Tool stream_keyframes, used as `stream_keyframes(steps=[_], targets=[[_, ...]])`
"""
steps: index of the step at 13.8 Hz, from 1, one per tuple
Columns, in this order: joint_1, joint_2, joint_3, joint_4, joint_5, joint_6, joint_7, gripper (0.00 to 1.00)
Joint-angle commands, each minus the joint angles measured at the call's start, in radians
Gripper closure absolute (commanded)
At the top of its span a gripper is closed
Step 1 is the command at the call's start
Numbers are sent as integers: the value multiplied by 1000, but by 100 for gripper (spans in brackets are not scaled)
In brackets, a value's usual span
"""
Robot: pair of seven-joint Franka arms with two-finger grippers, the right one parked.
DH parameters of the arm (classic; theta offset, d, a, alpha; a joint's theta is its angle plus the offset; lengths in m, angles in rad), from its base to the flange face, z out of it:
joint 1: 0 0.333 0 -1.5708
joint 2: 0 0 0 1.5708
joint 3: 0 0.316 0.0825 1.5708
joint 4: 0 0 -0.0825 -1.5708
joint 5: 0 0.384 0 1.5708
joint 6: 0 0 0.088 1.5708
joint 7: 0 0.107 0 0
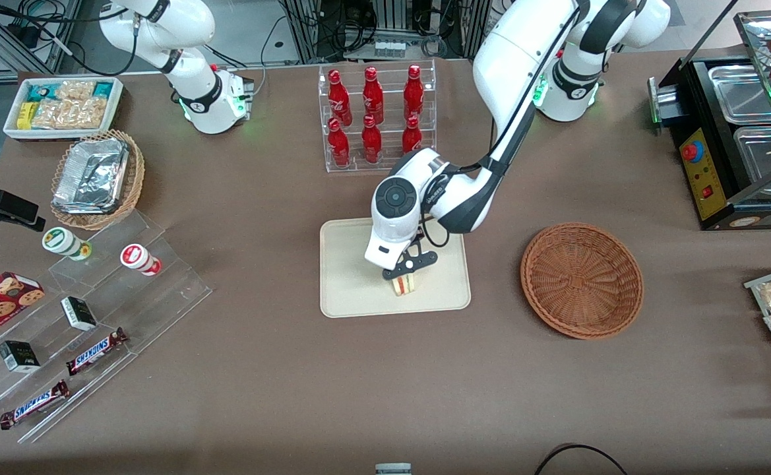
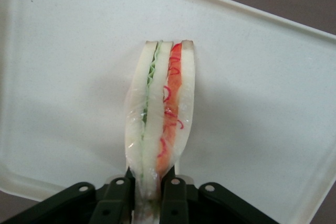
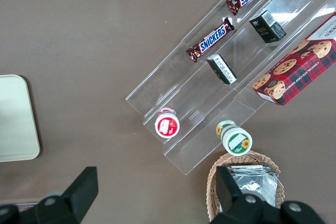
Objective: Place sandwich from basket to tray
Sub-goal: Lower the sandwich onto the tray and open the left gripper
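The sandwich (image 1: 403, 284) (image 2: 160, 114), a pale bread wedge with green and red filling, stands on edge over the cream tray (image 1: 352, 290) (image 2: 68, 77), near the tray's front edge. My gripper (image 1: 409, 272) (image 2: 152, 192) is directly above it, shut on the sandwich, its black fingers (image 2: 116, 200) pressing both bread faces. Whether the sandwich touches the tray surface I cannot tell. The reddish-brown wicker basket (image 1: 582, 280) lies empty on the table toward the working arm's end, well apart from the tray.
A clear rack of red bottles (image 1: 375, 115) stands farther from the camera than the tray. Toward the parked arm's end are an acrylic step stand with snack bars (image 1: 95, 350), a tan basket with foil (image 1: 95, 178) and a white snack box (image 1: 63, 105). A black warmer (image 1: 728, 138) sits at the working arm's end.
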Motion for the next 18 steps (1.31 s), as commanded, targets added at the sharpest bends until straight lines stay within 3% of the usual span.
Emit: stream_keyframes(steps=[1, 5, 9, 15, 18], targets=[[-21, 13, 15, 30, 11, 5, -27, 0], [-16, -54, 18, 56, 11, -76, -15, 0], [-9, -64, 21, 215, 11, -291, 15, 0], [43, -137, 24, 206, 60, -446, 168, 0], [131, -201, 23, 144, 63, -502, 236, 0]])
